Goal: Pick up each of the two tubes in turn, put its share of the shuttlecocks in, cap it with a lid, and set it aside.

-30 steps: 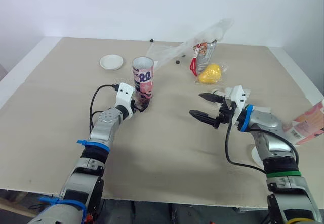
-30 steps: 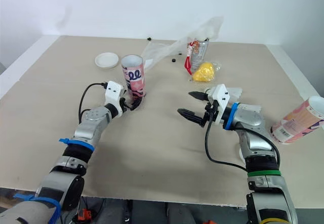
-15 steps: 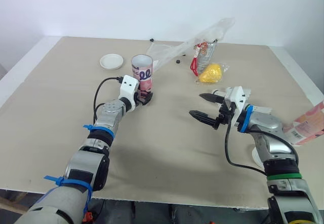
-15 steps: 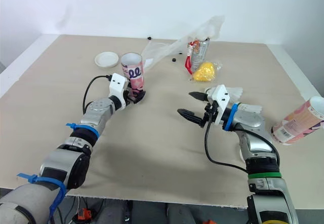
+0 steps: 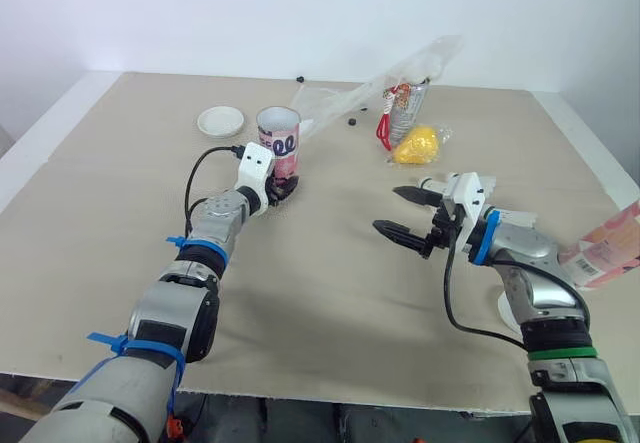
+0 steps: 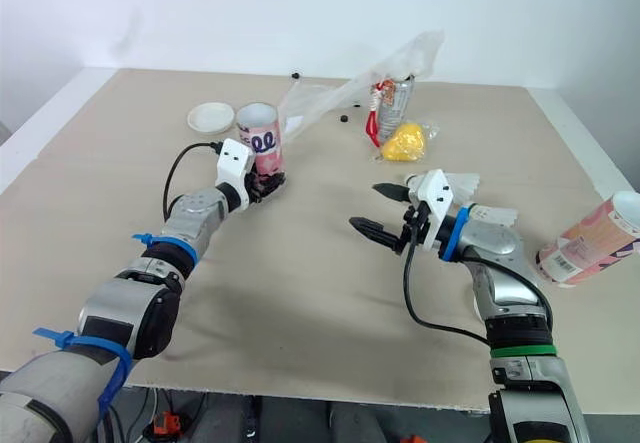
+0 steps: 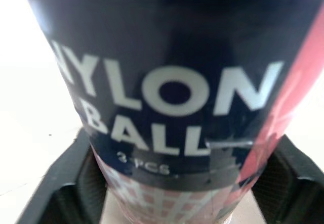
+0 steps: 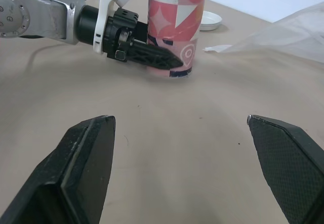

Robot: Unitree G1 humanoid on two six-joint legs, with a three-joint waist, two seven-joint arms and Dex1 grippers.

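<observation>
Left wrist view: upright tube sits between both fingers, pinched at its base. Left gripper at 11 o'clock on table. Right gripper at tube's 4 o'clock, well apart, fingers spread, empty.

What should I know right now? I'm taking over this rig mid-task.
Left gripper: around the base of the upright tube, which stands on the table; grip unconfirmed.
Right gripper: open, empty, above the table.
Second tube: standing at the table's right edge.
White lid: beyond the upright tube, to its left.
Done: nothing capped.
To do: fill, cap and set aside both tubes.
</observation>
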